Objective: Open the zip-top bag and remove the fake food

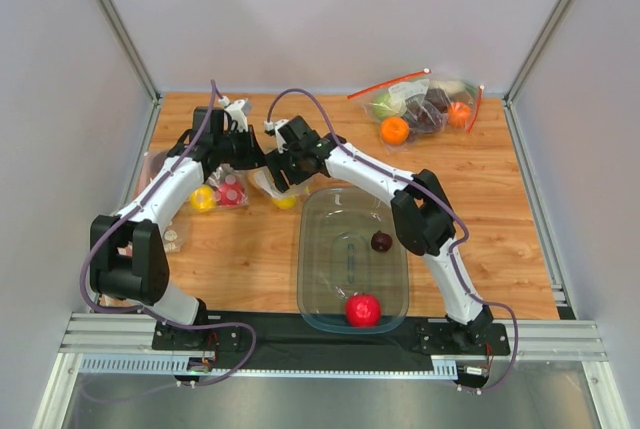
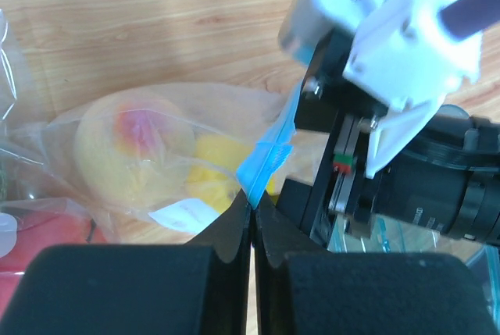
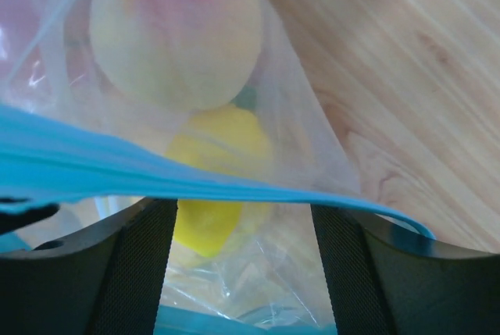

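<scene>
The zip-top bag (image 1: pixel 268 187) lies on the wood left of the clear tub, its mouth lifted. My left gripper (image 2: pixel 251 202) is shut on the light-blue zip strip (image 2: pixel 269 151) at the bag's mouth. The peach (image 2: pixel 133 147) and the lemon (image 2: pixel 212 165) are inside the bag. My right gripper (image 3: pixel 242 222) is open, its fingers (image 3: pixel 133 265) spread at the bag's mouth, with the blue strip (image 3: pixel 156 171) across them; the lemon (image 3: pixel 211 187) and the peach (image 3: pixel 176 30) lie beyond. The red apple (image 1: pixel 363 309) and the maroon plum (image 1: pixel 381 241) lie in the tub.
The clear plastic tub (image 1: pixel 318 279) stands at the front centre. A larger clear bag with red strips (image 1: pixel 425 104) holding an orange, grapes and green fruit lies at the back right. Another clear bag with yellow and red items (image 1: pixel 215 195) lies at the left.
</scene>
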`<state>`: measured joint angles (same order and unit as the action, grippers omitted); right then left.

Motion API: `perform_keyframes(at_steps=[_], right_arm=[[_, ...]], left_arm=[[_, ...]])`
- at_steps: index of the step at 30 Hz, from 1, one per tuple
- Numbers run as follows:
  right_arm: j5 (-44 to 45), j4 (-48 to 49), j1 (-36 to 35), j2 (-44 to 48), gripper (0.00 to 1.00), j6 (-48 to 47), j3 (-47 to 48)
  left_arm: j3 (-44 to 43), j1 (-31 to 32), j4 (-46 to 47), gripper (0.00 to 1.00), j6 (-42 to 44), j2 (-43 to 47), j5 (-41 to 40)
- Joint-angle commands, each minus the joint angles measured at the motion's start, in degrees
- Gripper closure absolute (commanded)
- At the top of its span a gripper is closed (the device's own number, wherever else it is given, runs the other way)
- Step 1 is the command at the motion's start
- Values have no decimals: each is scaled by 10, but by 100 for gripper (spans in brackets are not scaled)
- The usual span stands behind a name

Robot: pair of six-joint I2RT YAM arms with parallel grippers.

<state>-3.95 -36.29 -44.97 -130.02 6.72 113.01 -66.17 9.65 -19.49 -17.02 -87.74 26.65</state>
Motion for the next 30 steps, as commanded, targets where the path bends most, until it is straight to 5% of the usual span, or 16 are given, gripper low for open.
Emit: perform_keyframes(at_steps=[1,9,21,30], right_arm=[[-48,-8,-7,-3,29,8,-17],[-119,28,-13,2,26,76,-42],[-52,-30,-57,-29,26,61,-10],[25,-53,-57,-46,32,79,-13]], left_arm=[[-32,3,55,97,6,31,2],[1,3,65,97,13,35,-8],[56,19,106,92,13,75,-43],[69,23,96,60,14,137,-65]])
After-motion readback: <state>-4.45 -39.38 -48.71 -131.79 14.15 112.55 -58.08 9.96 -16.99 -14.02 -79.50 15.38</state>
